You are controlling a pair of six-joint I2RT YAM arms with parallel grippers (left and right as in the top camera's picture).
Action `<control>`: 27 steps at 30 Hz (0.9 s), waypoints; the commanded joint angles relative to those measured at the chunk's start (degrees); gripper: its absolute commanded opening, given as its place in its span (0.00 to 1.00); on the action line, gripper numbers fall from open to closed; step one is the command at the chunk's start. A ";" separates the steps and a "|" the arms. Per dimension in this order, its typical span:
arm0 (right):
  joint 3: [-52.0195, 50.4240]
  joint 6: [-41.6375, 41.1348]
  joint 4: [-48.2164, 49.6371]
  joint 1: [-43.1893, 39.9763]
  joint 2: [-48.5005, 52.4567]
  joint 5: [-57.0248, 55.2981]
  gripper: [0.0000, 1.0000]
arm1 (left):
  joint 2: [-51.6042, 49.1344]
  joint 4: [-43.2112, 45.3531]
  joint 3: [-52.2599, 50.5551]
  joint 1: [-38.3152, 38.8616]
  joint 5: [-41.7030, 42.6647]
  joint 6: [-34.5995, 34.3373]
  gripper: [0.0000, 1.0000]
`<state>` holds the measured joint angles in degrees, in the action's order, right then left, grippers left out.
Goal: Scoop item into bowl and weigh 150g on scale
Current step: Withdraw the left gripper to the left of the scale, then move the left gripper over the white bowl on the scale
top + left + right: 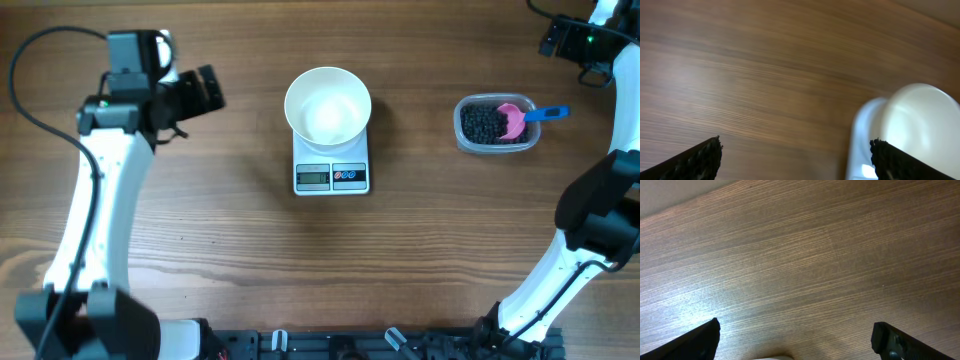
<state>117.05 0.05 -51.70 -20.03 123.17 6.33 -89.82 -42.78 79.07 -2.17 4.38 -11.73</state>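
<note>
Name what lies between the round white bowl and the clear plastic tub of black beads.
Nothing; only bare brown wooden tabletop, shown in the overhead view.

left arm [98,200]: white links, black joints | cable [14,80]: black loop | tool fingers [696,160]: black, ribbed

Overhead: you look straight down from high above on the whole table [200,230], arm bases along the near edge, bowl [327,103] and scale [332,177] at centre. Left wrist: you sit low and close over the wood at the left, facing the far table edge and obliquely down, with that bowl and scale at lower right, the part shared with the overhead; fingertips [700,157] of the left gripper [795,157] sit in the lower corners. Right wrist: you sit close over bare wood at the far right, a table edge at upper left; fingertips [697,340] of the right gripper [795,340] sit in the lower corners; only tabletop and a bit of the tub's rim at the bottom edge are shared.
</note>
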 commanded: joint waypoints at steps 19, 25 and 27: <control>1.11 -0.48 0.26 0.28 1.11 -0.57 1.00 | -12.44 -5.44 1.44 -7.26 3.02 1.03 1.00; 1.11 -0.48 0.26 0.28 1.11 -0.57 1.00 | -8.72 -3.15 7.43 -2.78 14.49 0.42 0.99; 1.11 -0.48 0.26 0.28 1.11 -0.57 1.00 | -8.74 0.76 7.76 0.70 14.49 -1.31 0.97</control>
<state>117.05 0.05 -51.70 -20.03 123.17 6.33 -100.33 -45.93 84.44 -7.05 13.30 -11.57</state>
